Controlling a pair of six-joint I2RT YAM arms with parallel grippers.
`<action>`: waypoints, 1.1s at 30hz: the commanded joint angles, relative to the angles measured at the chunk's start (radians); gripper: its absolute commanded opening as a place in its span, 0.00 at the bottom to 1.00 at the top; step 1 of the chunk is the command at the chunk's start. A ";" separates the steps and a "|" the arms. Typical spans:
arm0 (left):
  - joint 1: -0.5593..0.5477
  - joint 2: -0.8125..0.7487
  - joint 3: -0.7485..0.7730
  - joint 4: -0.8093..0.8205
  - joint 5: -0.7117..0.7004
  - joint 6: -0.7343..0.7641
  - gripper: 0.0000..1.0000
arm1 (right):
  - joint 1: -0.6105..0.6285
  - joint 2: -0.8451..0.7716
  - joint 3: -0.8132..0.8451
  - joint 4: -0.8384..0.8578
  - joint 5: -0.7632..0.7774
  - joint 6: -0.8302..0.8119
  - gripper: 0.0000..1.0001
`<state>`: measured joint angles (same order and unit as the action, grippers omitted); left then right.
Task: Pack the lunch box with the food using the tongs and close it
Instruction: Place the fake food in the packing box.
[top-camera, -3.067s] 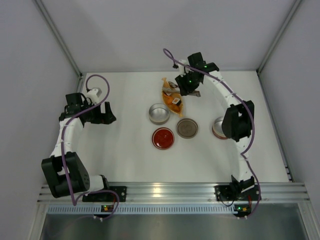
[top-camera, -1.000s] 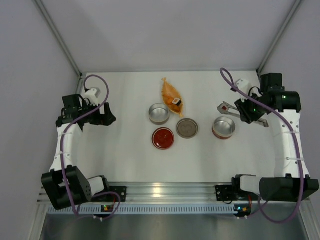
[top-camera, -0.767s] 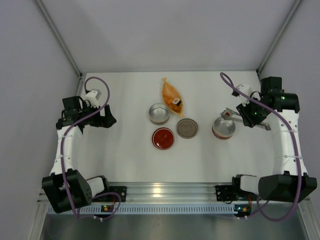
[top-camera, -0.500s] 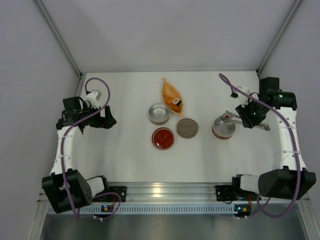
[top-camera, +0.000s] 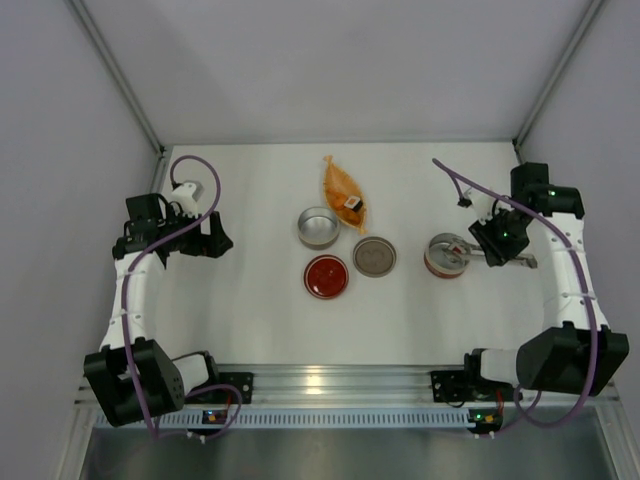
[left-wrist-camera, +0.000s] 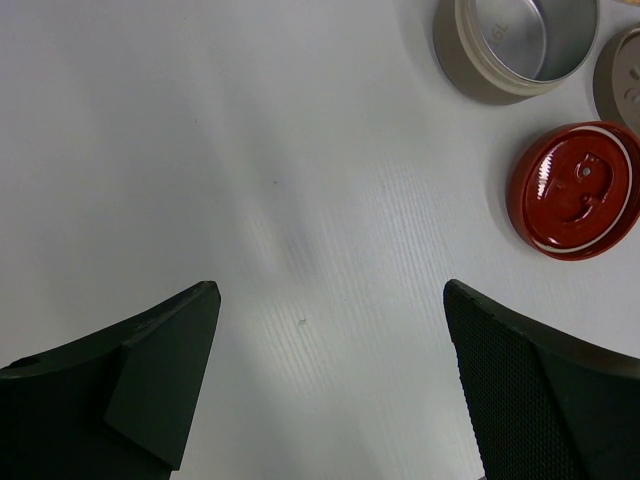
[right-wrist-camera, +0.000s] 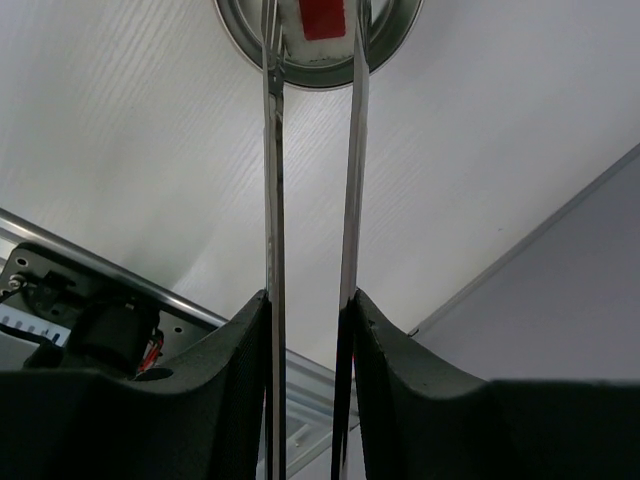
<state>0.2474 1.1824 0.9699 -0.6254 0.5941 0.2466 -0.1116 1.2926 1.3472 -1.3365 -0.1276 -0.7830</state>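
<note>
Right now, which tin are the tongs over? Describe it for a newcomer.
On the table, look right of the middle cluster: a round steel tin stands alone under the tongs. Unlike the grey-beige tin beside the orange dish, its outside is orange-red.

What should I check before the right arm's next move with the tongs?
1. Grip: tongs clamped in right gripper: ok, both tong arms pass between its fingers.
2. Aim: tong tips over the right steel container: ok.
3. Load: food piece between the tips: ok; pinched or resting in the container: cannot tell.
4. Clearance: left gripper open, empty, far left: ok.
5. Packing done: not ok, a cube sits on the orange dish.
6. Box closed: not ok, red lid lies apart, unfitted.
</note>
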 joint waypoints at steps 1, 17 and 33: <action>0.004 -0.013 -0.011 0.009 0.018 0.019 0.98 | -0.016 0.002 -0.003 -0.170 0.009 -0.022 0.17; 0.004 -0.006 -0.017 0.013 0.023 0.014 0.98 | -0.016 0.057 0.001 -0.168 0.026 -0.016 0.21; 0.004 0.003 -0.030 0.032 0.021 0.010 0.98 | -0.016 0.086 0.015 -0.168 0.052 -0.009 0.47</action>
<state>0.2474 1.1828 0.9401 -0.6247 0.5941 0.2459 -0.1123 1.3846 1.3331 -1.3342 -0.0837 -0.7830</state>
